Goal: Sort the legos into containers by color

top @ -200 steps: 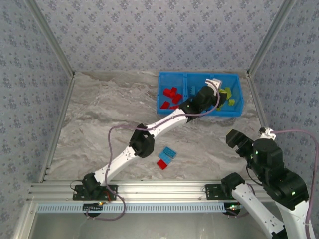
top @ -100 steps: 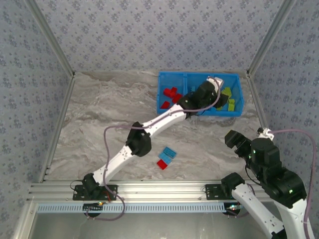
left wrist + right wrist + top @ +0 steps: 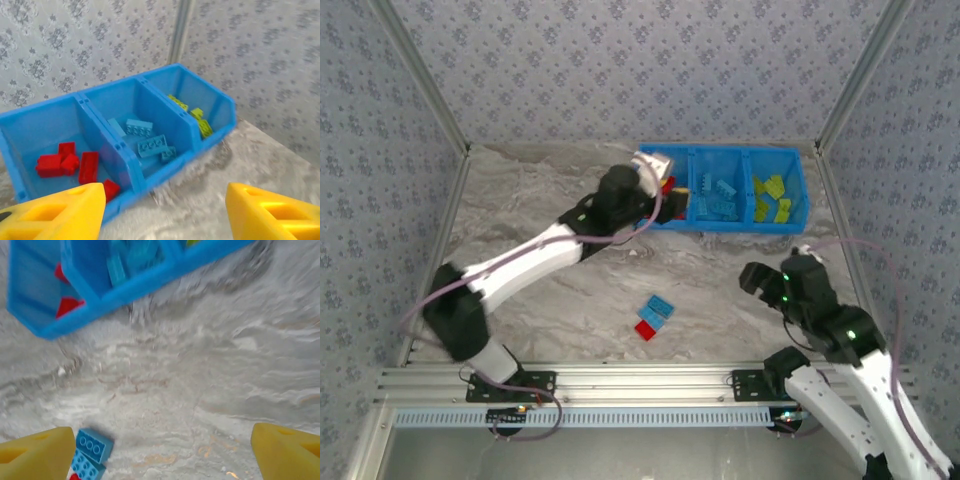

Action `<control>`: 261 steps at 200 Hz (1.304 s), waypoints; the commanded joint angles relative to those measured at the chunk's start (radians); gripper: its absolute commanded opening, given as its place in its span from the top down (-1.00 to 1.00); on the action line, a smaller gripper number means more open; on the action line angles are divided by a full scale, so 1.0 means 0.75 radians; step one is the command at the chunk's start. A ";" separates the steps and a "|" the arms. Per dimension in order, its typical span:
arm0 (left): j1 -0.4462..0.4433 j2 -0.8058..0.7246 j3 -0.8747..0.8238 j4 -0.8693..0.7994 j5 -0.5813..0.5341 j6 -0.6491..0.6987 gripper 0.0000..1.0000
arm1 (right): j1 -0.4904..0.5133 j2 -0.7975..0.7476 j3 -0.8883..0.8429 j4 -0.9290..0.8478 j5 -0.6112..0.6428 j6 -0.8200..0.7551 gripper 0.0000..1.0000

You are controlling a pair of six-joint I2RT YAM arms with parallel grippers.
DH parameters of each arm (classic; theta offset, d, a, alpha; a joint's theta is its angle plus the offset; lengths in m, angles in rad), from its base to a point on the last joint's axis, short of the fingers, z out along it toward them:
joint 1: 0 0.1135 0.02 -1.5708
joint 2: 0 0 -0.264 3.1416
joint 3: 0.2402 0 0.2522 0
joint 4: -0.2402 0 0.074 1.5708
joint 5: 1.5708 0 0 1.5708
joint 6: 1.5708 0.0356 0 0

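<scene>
— Blue plastic at the far right of the table [image 3: 520, 190]: that's the bin [image 3: 730, 227]. A second ago the left arm was stretched over its middle and right compartments. Now it has swung away to the bin's left end.

— Is it carrying anything?

— No. The left gripper [image 3: 165, 192] has its yellow fingers spread with nothing between them, and looks into the bin from the near left corner. I'd judge a brick was just let go inside.

— So what's sorted?

— Red legos [image 3: 65, 162] lie in the left compartment, light blue legos [image 3: 717, 192] in the middle, lime green legos [image 3: 772, 196] in the right. With the arm gone, the middle ones are plain to see.

— And what's left?

— The loose blue bricks [image 3: 657, 309] and a loose red brick [image 3: 645, 331] touching them, on the near part of the table, well apart from the bin. The right gripper [image 3: 163, 436] has pushed left toward them since a second ago. Its fingers stand wide and hold nothing, and in its own camera a blue brick sits just beside one finger. Those few look like the last of the job.
</scene>
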 commanded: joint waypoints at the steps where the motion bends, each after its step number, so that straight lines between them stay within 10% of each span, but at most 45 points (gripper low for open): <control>1: -0.084 -0.253 -0.200 -0.106 -0.083 0.111 -0.35 | 0.082 0.121 -0.054 0.218 -0.115 -0.075 -0.85; 93: -0.192 -1.072 -0.492 -0.938 -0.192 -0.034 -0.76 | 0.603 0.996 0.084 0.510 0.044 -0.410 -0.68; 202: -0.192 -0.898 -0.506 -0.851 -0.149 -0.031 -0.98 | 0.613 1.200 0.075 0.598 0.100 -0.365 -0.04; 261: -0.193 -0.897 -0.543 -0.773 -0.099 -0.045 -0.99 | 0.548 1.085 0.120 0.718 -0.024 -0.382 -0.36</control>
